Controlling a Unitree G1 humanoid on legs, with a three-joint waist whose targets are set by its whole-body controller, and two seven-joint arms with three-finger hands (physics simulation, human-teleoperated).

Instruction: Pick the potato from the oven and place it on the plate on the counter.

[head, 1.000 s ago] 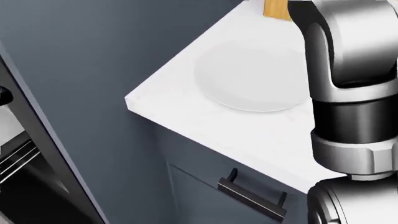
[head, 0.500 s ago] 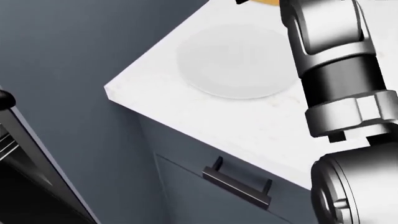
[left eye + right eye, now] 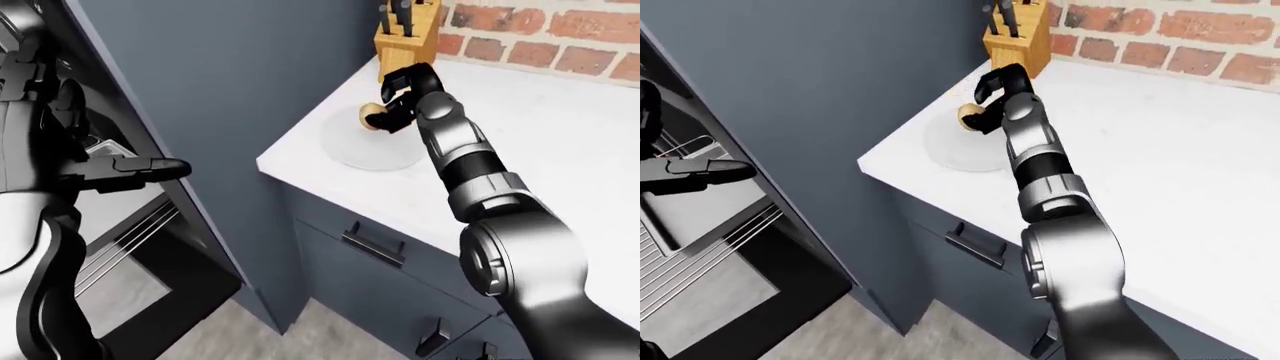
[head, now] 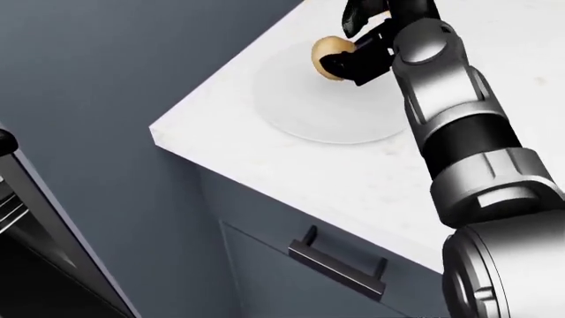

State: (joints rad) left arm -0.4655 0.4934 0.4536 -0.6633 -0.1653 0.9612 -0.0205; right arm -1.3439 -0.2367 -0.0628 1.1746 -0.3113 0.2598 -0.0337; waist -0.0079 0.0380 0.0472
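Placement step in hand: the right hand (image 4: 358, 50) has its fingers closed on the potato (image 4: 328, 50) over the plate (image 4: 300, 109) near the tabletop (image 4: 353, 179) corner; lowering and release judged next.

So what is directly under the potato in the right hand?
The white plate on the counter lies under the potato, held in the right hand. Whether the potato touches the plate cannot be told; the fingers cover its far side.
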